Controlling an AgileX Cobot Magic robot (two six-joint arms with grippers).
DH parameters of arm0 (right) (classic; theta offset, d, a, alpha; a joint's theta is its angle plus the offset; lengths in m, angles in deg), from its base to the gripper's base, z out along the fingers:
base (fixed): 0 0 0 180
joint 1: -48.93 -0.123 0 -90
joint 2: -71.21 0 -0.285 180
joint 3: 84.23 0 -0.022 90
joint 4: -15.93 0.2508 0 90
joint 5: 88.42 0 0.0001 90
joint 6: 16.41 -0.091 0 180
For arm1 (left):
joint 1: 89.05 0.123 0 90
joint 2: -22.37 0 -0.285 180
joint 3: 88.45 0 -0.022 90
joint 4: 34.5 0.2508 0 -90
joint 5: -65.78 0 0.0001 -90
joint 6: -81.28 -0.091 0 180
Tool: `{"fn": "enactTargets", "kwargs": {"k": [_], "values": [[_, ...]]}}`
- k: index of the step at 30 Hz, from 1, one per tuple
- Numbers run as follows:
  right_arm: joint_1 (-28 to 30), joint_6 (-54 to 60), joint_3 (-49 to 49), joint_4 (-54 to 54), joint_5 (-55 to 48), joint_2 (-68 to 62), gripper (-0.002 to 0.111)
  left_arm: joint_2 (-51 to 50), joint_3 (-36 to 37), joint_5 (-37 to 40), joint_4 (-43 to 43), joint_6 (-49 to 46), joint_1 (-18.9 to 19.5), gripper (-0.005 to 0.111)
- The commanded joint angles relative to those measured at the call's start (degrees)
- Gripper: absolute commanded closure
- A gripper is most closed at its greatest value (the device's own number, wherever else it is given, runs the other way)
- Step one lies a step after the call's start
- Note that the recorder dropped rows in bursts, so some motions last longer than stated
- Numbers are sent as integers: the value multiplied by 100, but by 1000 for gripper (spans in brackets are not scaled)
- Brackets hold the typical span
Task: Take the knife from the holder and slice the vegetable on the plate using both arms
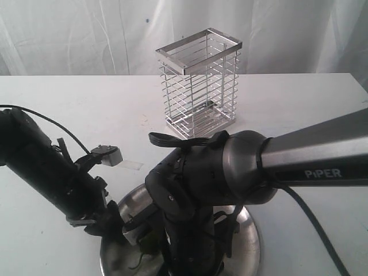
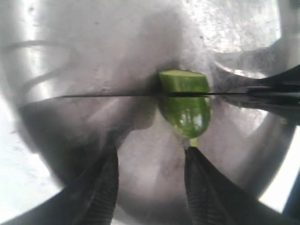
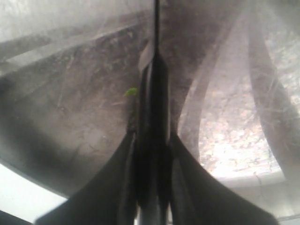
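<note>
Left pincer (image 2: 150, 152) is loose, fingers spread, and the pepper (image 2: 185, 110) sits just ahead of its tips on the plate (image 2: 70, 47). Right pincer (image 3: 153, 136) is clamped on the knife (image 3: 154, 93), blade across the pepper near its cut end. Holder (image 1: 198, 86) stands well beyond both pincers on the surface (image 1: 69, 103).

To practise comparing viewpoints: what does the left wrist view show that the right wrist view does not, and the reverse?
Only left wrist: the vegetable, cut end showing, the knife lying across it, the left gripper open just short of it. Only right wrist: the right gripper closed on the knife's handle. Both: the knife and the plate.
</note>
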Motion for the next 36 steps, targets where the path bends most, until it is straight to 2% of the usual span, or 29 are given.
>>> {"fn": "enactTargets", "kwargs": {"k": [1,4,6,9,12,16,21,29,32,36], "values": [[23,52,24,-183,309,-59,108,346,11,-89,106,139,241,63],[23,52,24,-183,354,-59,108,743,11,26,106,139,520,73],[23,52,24,-183,425,-59,108,1032,78,119,106,139,636,75],[23,52,24,-246,556,-59,108,1576,508,-41,-86,180,663,75],[34,52,24,-290,709,-59,108,2254,1175,-635,-683,80,548,75],[48,52,24,-290,810,-59,108,3008,1824,-1399,-1659,-524,86,75],[48,52,24,-290,824,-59,108,3212,2362,-2273,-1911,-659,-614,74],[48,52,24,-290,890,-59,108,3212,2751,-3654,-2082,-773,-1578,60],[48,52,24,-290,1021,-59,108,3212,2862,-4308,-2082,-763,-2020,61],[48,52,24,-290,1140,-59,108,3212,2870,-4785,-2004,-721,-2569,65]]}}
